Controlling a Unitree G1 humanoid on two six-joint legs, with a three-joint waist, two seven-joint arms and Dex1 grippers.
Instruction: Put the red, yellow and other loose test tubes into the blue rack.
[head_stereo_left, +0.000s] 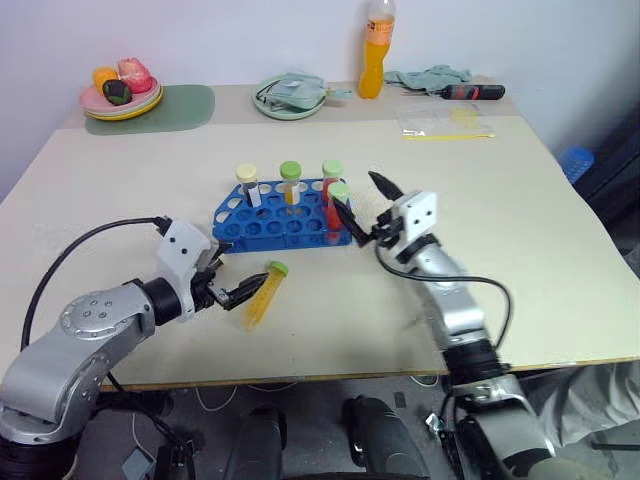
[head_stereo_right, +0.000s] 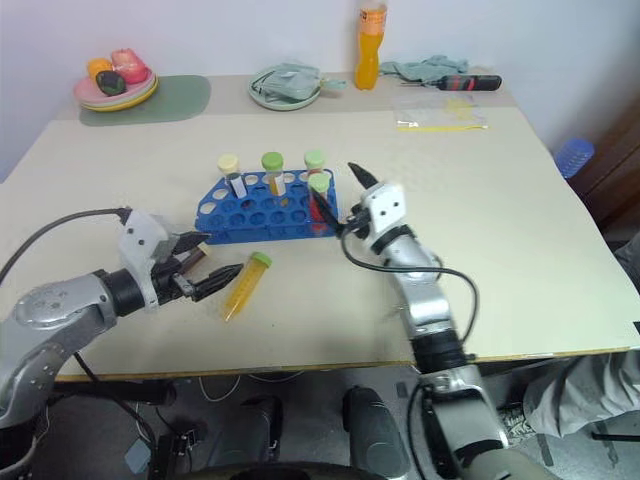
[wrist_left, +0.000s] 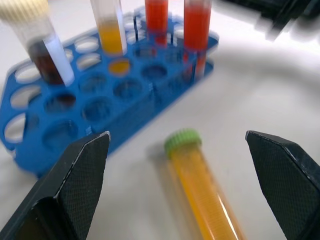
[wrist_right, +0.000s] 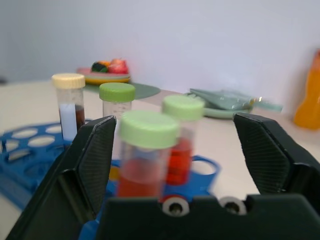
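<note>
The blue rack (head_stereo_left: 275, 225) stands at the middle of the table. Upright in it are a cream-capped tube of dark liquid (head_stereo_left: 247, 182), a green-capped yellow tube (head_stereo_left: 290, 180) and two green-capped red tubes (head_stereo_left: 332, 175), (head_stereo_left: 339, 195). Another yellow tube with a green cap (head_stereo_left: 264, 293) lies loose on the table in front of the rack. My left gripper (head_stereo_left: 238, 280) is open just left of this tube, and its fingers (wrist_left: 75, 185) flank the cap end (wrist_left: 183, 140) without touching. My right gripper (head_stereo_left: 354, 192) is open at the rack's right end, with the nearest red tube (wrist_right: 146, 160) standing between its fingers.
At the back stand a tall orange bottle (head_stereo_left: 375, 55), a green plate with a cloth (head_stereo_left: 290, 98), a plate of toy food (head_stereo_left: 122, 92) on a green mat, a screwdriver (head_stereo_left: 472, 92) and a clear bag (head_stereo_left: 445, 125). The table's front edge is close below the loose tube.
</note>
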